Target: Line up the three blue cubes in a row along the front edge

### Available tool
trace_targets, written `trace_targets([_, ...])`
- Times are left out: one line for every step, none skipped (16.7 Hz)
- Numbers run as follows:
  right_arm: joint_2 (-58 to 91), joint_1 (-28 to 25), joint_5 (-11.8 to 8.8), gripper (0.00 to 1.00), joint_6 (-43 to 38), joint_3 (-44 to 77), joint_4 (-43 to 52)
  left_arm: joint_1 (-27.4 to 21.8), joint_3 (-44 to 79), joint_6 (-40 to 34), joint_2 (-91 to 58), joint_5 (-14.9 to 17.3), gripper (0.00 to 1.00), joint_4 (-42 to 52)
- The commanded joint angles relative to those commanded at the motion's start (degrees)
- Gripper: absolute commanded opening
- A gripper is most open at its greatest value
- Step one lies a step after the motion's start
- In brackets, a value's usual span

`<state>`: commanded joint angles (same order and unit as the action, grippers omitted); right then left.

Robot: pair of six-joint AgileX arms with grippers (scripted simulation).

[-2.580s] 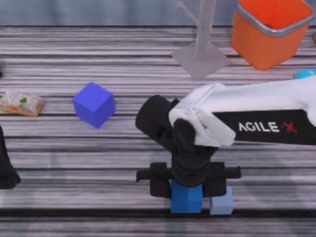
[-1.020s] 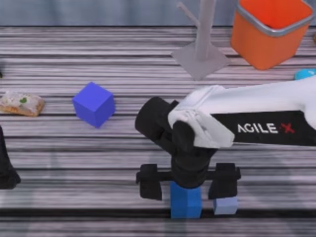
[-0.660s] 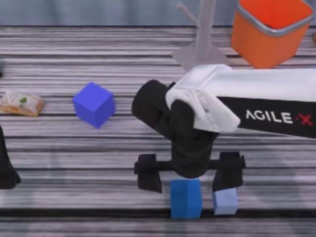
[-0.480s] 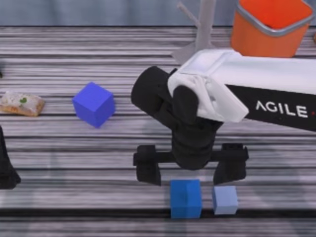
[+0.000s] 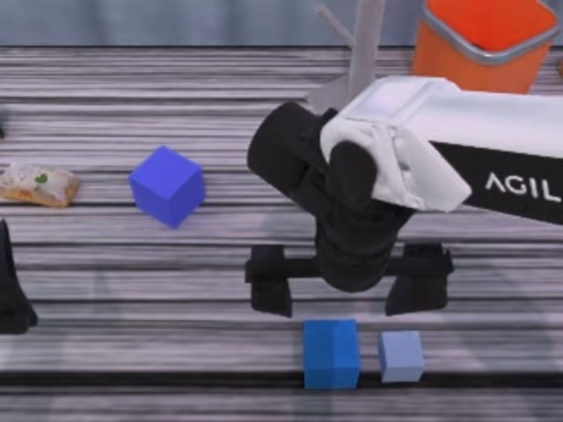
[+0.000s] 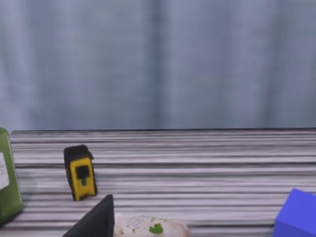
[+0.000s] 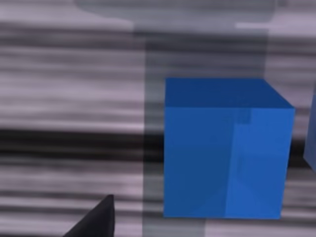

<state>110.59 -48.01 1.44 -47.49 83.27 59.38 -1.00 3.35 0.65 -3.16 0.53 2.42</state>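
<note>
right gripper (image 5: 350,290) wide apart (empty) | above royal-blue cube (image 5: 332,353)

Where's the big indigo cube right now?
Top view, left half: the indigo cube sits mid-table, between the snack and the right arm, not at the front edge.

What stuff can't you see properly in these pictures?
- Left gripper: cut off by the top view's left edge; its fingers can't be judged.
- Orange bucket: the top edge and the right arm hide part of it.
- Grey stand: its base is mostly behind the right arm.
- Large indigo cube: only a corner shows in the left wrist view.
- Small pale cube: just a sliver at the right wrist view's edge.
</note>
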Motion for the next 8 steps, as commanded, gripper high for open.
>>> trace_targets([-1.9, 0.8, 0.5, 1.0, 0.9, -1.2, -1.0, -0.6, 2.3, 0.4, -2.2, 0.3, 1.0, 1.6])
trace_targets([-4.3, 1.8, 1.0, 1.0, 2.0, -2.8, -2.2, -1.3, 5.0, 1.0, -4.9, 0.6, 1.0, 3.7])
trace_targets([-6.8, 2.8, 1.6, 1.0, 3.3, -4.7, -3.4, -2.1, 8.3, 1.6, -8.3, 1.0, 1.0, 6.3])
trace_targets([-9.9, 4.1, 2.2, 1.0, 4.8, -7.1, -4.9, -3.0, 11.9, 2.3, -12.2, 1.4, 1.0, 9.2])
trace_targets([-13.3, 5.6, 2.8, 1.0, 6.5, -9.8, -6.4, -4.0, 15.7, 3.1, -16.7, 1.8, 1.0, 12.5])
trace_targets([-16.9, 7.1, 3.4, 1.0, 8.3, -12.9, -8.0, -4.9, 19.7, 3.9, -21.6, 2.2, 1.0, 16.2])
trace_targets([-20.8, 8.8, 3.9, 1.0, 10.3, -16.3, -9.6, -5.9, 23.9, 4.7, -27.0, 2.6, 1.0, 20.1])
trace_targets([-24.7, 10.7, 4.4, 1.0, 12.4, -20.1, -11.3, -6.9, 28.1, 5.6, -32.8, 2.9, 1.0, 24.3])
